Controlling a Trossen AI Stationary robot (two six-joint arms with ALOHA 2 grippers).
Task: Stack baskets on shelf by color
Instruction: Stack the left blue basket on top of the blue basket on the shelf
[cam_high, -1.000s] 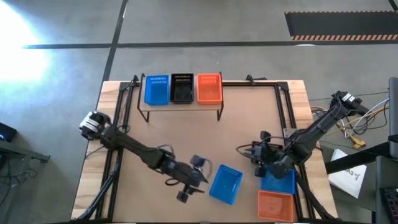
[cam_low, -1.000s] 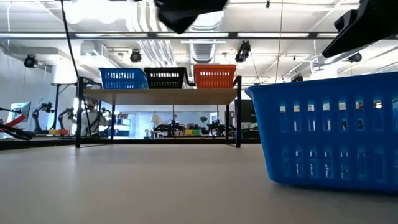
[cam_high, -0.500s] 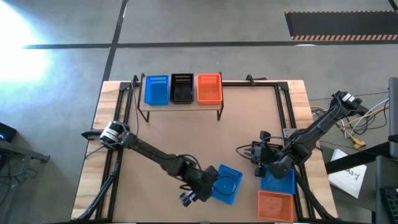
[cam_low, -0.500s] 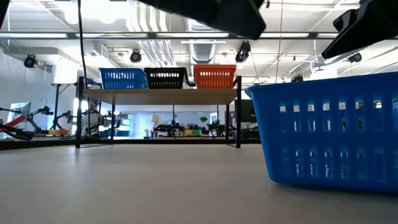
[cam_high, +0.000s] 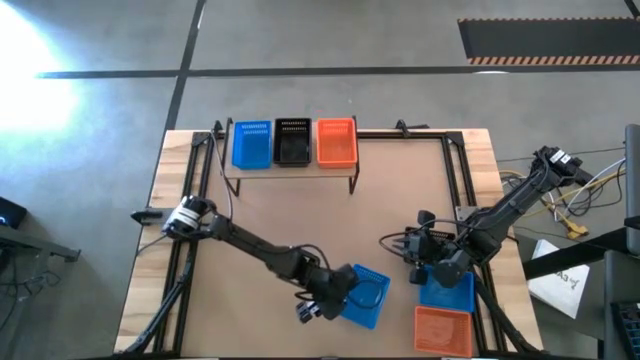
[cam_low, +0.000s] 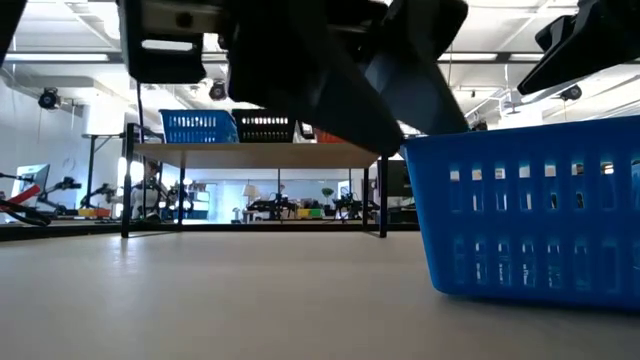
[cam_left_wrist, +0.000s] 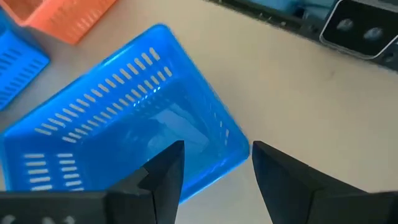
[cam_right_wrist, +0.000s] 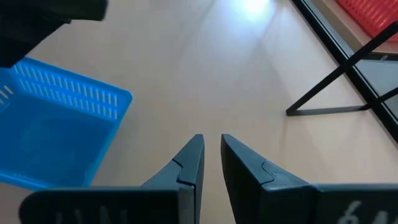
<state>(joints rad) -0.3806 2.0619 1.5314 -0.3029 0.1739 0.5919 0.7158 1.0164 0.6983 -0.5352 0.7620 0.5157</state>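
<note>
A blue basket (cam_high: 368, 297) (cam_left_wrist: 124, 124) stands on its base on the table near the near edge. My left gripper (cam_high: 335, 297) (cam_left_wrist: 214, 163) is open and low over the basket's left end, one finger above the inside and one beyond the end wall (cam_left_wrist: 233, 140); I see no touch. My right gripper (cam_high: 400, 243) (cam_right_wrist: 211, 149) hovers right of the basket, its fingers shut to a narrow slit, holding nothing. The shelf (cam_high: 290, 170) (cam_low: 255, 150) at the far edge carries a blue (cam_high: 251, 144), a black (cam_high: 292, 141) and an orange basket (cam_high: 337, 141) side by side.
Another blue basket (cam_high: 447, 292) and an orange basket (cam_high: 442, 330) sit at the near right corner, partly under my right arm. Bare tabletop lies between the shelf and the near baskets. Black frame rails (cam_high: 455, 175) run along the table's left and right sides.
My left gripper has swung toward the table's right edge, up to the blue basket, and has come down over its left end; the low view now shows it hanging low in front of the shelf. The basket has stayed put.
</note>
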